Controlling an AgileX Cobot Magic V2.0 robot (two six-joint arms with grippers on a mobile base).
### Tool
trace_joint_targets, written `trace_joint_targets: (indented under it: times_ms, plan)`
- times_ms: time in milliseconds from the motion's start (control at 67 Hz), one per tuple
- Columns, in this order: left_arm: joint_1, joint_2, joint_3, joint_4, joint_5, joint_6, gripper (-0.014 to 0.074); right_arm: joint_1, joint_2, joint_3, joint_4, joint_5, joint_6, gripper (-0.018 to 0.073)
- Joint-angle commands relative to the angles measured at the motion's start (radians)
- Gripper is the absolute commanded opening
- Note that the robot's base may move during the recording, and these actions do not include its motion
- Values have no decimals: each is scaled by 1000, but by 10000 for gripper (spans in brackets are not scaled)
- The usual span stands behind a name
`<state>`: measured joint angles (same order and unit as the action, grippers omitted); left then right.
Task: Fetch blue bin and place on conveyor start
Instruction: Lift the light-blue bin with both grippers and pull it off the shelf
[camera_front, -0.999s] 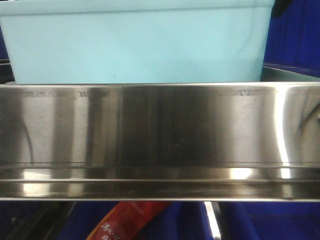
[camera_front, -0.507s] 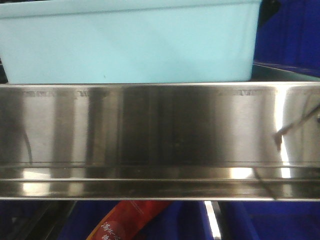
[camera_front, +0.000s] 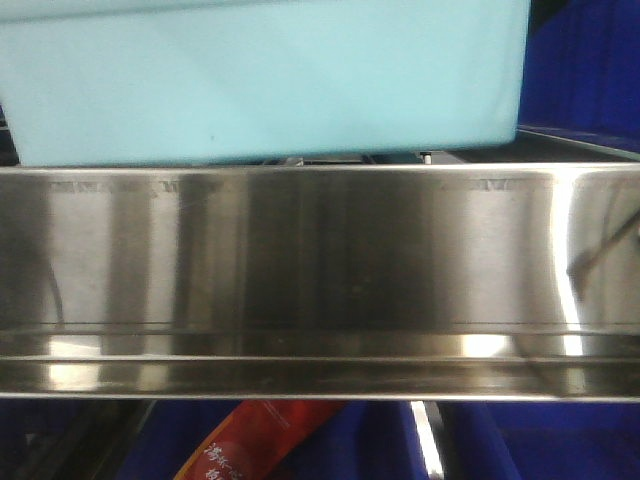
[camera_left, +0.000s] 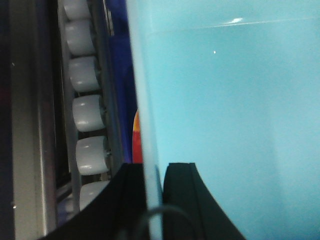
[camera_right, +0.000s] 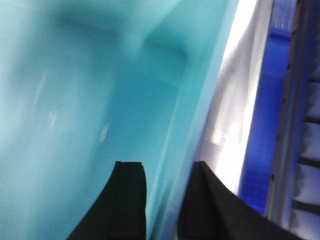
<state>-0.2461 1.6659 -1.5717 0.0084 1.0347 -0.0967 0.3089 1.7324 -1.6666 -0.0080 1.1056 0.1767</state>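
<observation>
Left wrist-mounted view: the left pincer (camera_left: 154, 172) is clamped on one thin wall of the blue bin (camera_left: 225, 125), the right pincer (camera_right: 167, 172) on the other. The bin, judged light, stiff and slippery, is held above the steel rail (camera_front: 320, 260).

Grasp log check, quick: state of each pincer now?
Left pincer: closed on the blue bin wall.
Right pincer: closed on the blue bin wall too.

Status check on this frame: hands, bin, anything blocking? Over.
Left hand clamped on blue bin wall; right hand likewise. Bin tilted, right end above steel rail. Belt out of view.
</observation>
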Motion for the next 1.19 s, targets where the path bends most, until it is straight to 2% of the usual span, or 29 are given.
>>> trace_joint_targets:
  times_ms: [0,194,433,910,1178]
  plan:
    - [-10,-83,-17,-40,-5,7,-111,0,-75,-9,-5,-29,20,-152]
    - [-10,-217,-19,-90,-40,7,-111,0,-187,-9,-5,-31,20,-152]
    - [-19,-354,-19,-108,-77,7,-111,2,-302,-9,-5,-32,20,-152]
    - [-19,-357,-19,-108,-67,7,-111,2,-335,-9,-5,-61,20,-152]
    - [-19,-357,-19,-108,-167,7,-111,2,-335,-9,-5,-67,20,-152]
